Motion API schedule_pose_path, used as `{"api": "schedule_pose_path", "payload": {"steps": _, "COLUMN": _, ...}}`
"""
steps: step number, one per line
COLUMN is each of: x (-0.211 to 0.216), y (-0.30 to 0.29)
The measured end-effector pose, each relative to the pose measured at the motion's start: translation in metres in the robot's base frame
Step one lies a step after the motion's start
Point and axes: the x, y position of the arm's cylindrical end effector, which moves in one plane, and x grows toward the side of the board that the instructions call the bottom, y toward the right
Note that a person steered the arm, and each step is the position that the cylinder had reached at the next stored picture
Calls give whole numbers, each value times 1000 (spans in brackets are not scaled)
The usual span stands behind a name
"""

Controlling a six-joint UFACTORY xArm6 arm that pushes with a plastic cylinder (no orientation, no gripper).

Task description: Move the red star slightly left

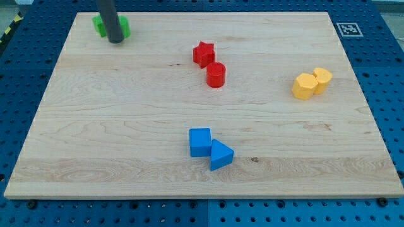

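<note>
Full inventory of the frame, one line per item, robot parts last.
red star: 1, red, upper middle of the board.
red cylinder: 1, red, just below-right of the star, close to or touching it.
blue cube: 1, blue, lower middle.
blue triangular block: 1, blue, against the cube's lower right.
yellow blocks: 2, yellow, side by side near the view's right; exact shapes hard to tell.
green blocks: 2, green, top left, partly hidden behind the rod; shape unclear.
wooden board: 1, light wood, on a blue perforated table.
marker tag: 1, black and white, off the board's top-right corner.
my tip: 1, dark rod, at the green blocks, far left of the star.
</note>
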Motion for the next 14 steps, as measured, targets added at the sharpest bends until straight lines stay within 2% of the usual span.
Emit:
{"api": "schedule_pose_path", "payload": {"steps": 1, "x": 0, "y": 40}}
{"api": "schedule_pose_path", "payload": {"steps": 2, "x": 0, "y": 106}}
{"api": "schedule_pose_path", "payload": {"steps": 6, "x": 1, "y": 125}}
{"api": "schedule_pose_path", "payload": {"steps": 9, "x": 27, "y": 256}}
{"api": "schedule_pose_path", "payload": {"steps": 10, "x": 55, "y": 227}}
{"api": "schedule_pose_path", "payload": {"steps": 14, "x": 70, "y": 157}}
